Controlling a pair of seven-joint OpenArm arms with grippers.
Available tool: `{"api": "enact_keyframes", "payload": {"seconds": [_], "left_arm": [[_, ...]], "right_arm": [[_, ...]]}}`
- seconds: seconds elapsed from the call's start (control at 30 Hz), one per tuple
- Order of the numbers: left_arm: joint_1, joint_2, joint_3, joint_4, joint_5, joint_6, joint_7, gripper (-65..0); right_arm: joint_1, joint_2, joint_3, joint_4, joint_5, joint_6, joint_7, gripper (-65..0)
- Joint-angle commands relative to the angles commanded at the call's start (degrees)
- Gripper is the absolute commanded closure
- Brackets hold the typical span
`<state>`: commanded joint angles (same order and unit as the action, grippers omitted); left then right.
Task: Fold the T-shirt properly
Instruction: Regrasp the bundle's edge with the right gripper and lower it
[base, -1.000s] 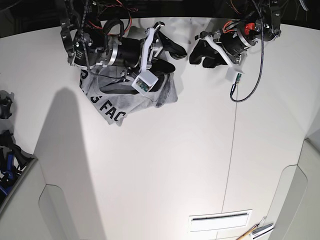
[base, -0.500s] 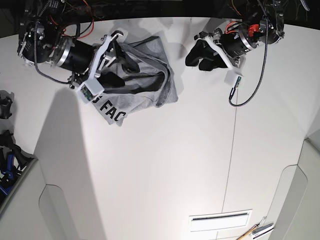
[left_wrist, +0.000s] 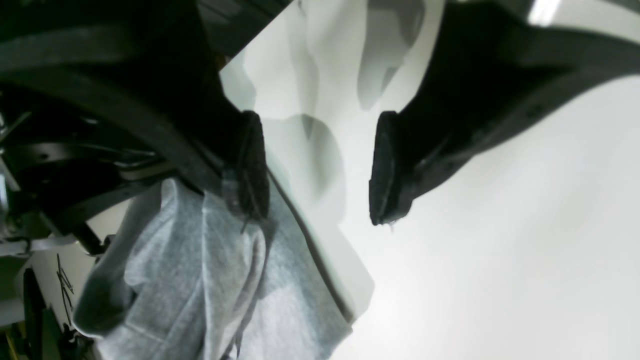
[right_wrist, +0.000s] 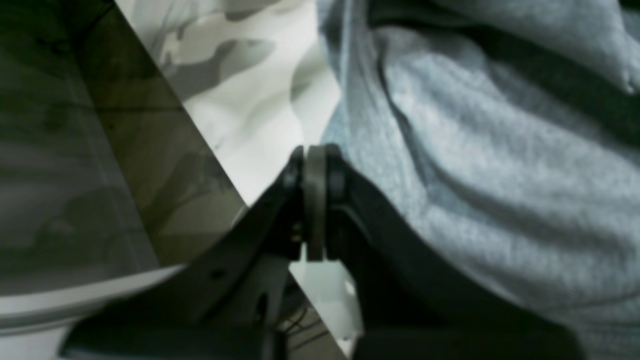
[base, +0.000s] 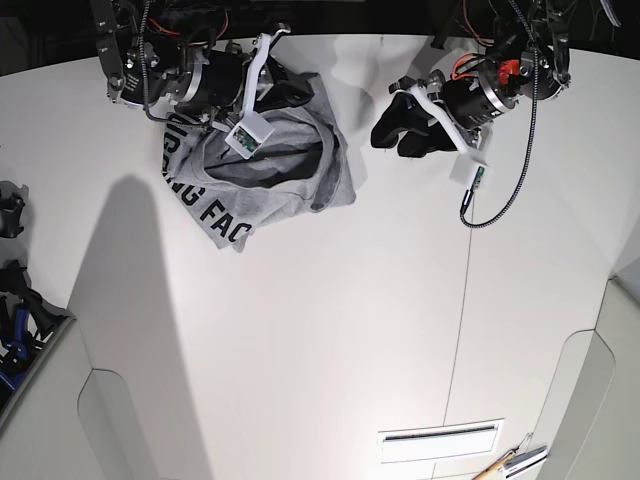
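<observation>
The light grey T-shirt (base: 265, 180) lies crumpled at the back left of the white table (base: 330, 330), with black letters showing on its lower left fold. My right gripper (base: 283, 92) is at the shirt's far edge. In the right wrist view the right gripper (right_wrist: 315, 165) has its jaws shut on a thin grey strip, with the T-shirt cloth (right_wrist: 500, 165) bunched against it. My left gripper (base: 393, 125) is open and empty over bare table, right of the shirt. In the left wrist view the left gripper (left_wrist: 317, 170) is open, with the T-shirt (left_wrist: 200, 285) at the lower left.
Dark gear (base: 10, 215) sits at the table's left edge. A cable with a small board (base: 472, 182) hangs from the left arm. A seam (base: 463, 320) runs down the table. A slotted vent (base: 440, 440) and a tool (base: 515, 462) lie near the front right.
My right arm swung left and then back toward the table's far edge. My left gripper shifted slightly.
</observation>
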<state>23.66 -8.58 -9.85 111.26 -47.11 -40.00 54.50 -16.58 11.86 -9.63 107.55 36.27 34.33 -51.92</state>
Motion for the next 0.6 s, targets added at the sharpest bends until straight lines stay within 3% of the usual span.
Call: {"api": "enact_keyframes", "payload": {"seconds": [0.1, 0.27, 0.33, 0.43, 0.53, 0.6], "left_arm": [[0.0, 0.0, 0.0, 0.0, 0.0, 0.0, -0.04, -35.2], [-0.42, 0.0, 0.0, 0.0, 0.07, 0.0, -0.07, -35.2], [-0.85, -0.02, 0.0, 0.0, 0.22, 0.0, -0.04, -35.2], [-0.94, 0.0, -1.29, 0.0, 0.02, 0.0, -0.07, -35.2], [-0.9, 0.0, -3.56, 0.61, -4.76, 0.0, 0.68, -35.2], [-0.61, 0.11, -3.56, 2.6, -9.22, 0.0, 2.99, -35.2]], "right_arm": [[0.0, -0.15, -0.04, 3.13, 4.24, 0.24, -0.92, 0.0], [0.02, -1.27, -2.05, 9.2, 4.76, 0.2, -1.09, 0.0], [0.04, -1.27, -2.86, 9.84, 2.08, 0.2, -1.05, 0.0], [0.04, -1.25, -2.82, 9.81, -6.47, -0.46, -1.01, 0.0], [0.02, -1.2, -2.82, 9.81, -10.62, -0.7, -0.85, -21.5], [0.02, -1.25, -2.84, 9.81, -10.75, -0.74, 1.33, -23.6]]}}
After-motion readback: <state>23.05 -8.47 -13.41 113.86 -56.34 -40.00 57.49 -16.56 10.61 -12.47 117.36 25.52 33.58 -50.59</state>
